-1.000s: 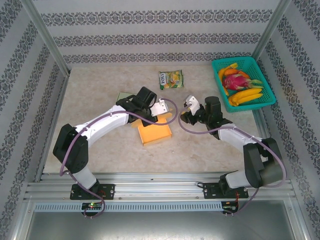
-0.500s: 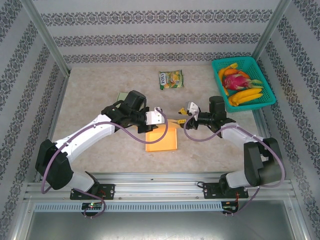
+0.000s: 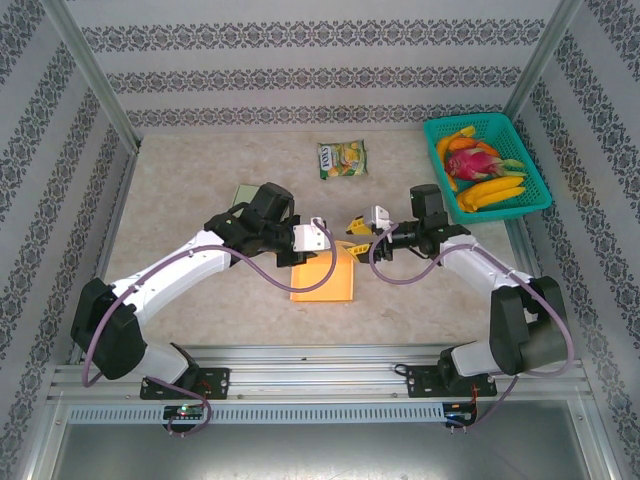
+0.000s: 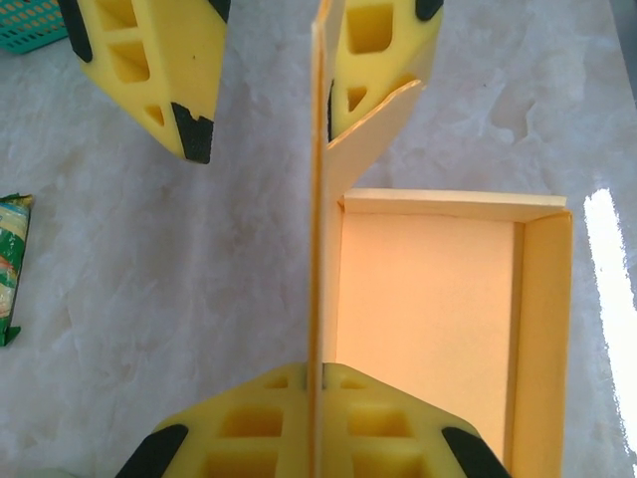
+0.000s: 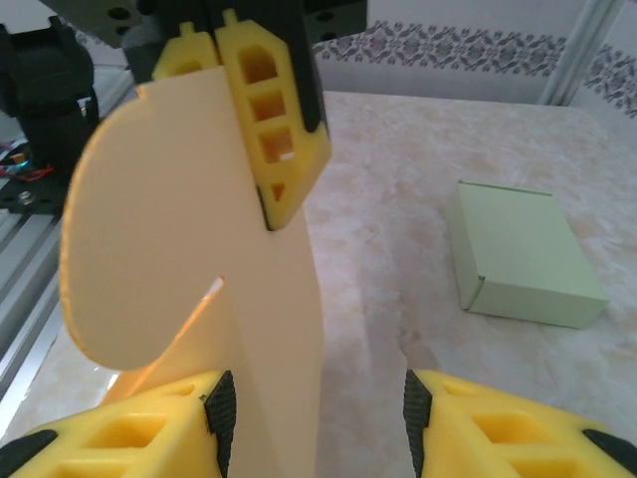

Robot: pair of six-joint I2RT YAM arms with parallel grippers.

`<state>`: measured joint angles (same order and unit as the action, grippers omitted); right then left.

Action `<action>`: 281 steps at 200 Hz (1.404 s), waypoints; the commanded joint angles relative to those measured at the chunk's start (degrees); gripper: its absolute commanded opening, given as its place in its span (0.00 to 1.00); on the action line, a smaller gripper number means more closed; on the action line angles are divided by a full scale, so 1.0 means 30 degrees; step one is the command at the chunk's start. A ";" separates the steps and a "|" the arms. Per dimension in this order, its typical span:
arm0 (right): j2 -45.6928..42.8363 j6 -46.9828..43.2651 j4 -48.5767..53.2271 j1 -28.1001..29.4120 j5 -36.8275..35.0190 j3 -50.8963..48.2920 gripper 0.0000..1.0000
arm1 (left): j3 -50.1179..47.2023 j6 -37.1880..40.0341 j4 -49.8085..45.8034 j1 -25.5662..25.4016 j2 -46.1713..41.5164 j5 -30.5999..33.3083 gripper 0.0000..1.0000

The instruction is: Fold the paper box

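**Two Grippers Meeting at the Raised Flap of a Paper Box**

The orange paper box (image 3: pixel 325 282) is lying on the bench (image 3: pixel 430 295) between the two arms, near the middle of the top view. Its shallow tray (image 4: pixel 428 299) is facing upward with its side walls already standing. One tall flap (image 5: pixel 179 239) with a rounded corner is rising upright from the tray's edge.

The left gripper (image 3: pixel 333 242) is pinching this flap – the yellow fingers (image 4: pixel 259 428) are pressing flat against both faces, and the card is showing edge-on between them.

The right gripper (image 3: pixel 357 226) is reaching in from the opposite side with its jaws standing apart and straddling the top of the flap. One finger (image 4: pixel 383 50) is sitting just beside the card and the other (image 4: pixel 164 70) is hanging well clear of it – whether the nearer one is touching cannot be told.

A closed pale green box (image 5: pixel 523 254) is resting behind the left arm. A sweets packet (image 3: pixel 342 158) is lying farther back, and a teal basket (image 3: pixel 533 176) of fruit is occupying the far right corner.
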<state>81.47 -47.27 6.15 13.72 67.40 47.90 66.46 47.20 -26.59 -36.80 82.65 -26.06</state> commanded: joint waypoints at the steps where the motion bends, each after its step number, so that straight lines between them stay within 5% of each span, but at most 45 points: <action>1: 0.0505 -0.2441 0.3854 0.0658 0.2044 0.0887 0.50 | -0.0397 0.0321 0.1248 -0.0241 -0.0603 0.0498 0.00; 89: 0.1310 -0.5045 0.7376 0.2025 0.2016 0.1730 0.50 | -0.0783 0.0292 0.1783 -0.0376 -0.1475 0.0702 0.00; 167: 0.1307 -0.4459 0.6675 0.3334 0.0735 0.1623 0.50 | -0.1667 -0.0478 0.3281 -0.0449 -0.2214 -0.0611 0.00; 225: 0.0174 0.3046 -0.1716 0.3690 -0.3112 -0.0784 0.49 | -0.2532 -0.1625 0.5384 -0.0566 -0.2622 -0.1352 0.00; 281: -0.0572 -0.1655 0.1743 0.2207 -0.0720 -0.0999 0.58 | -0.2332 -0.0226 0.3627 -0.0538 -0.2325 0.0457 0.00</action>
<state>80.23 -47.13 7.81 21.26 59.79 45.47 57.34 45.41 -24.23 -37.93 76.88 -25.19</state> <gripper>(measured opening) 0.566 0.070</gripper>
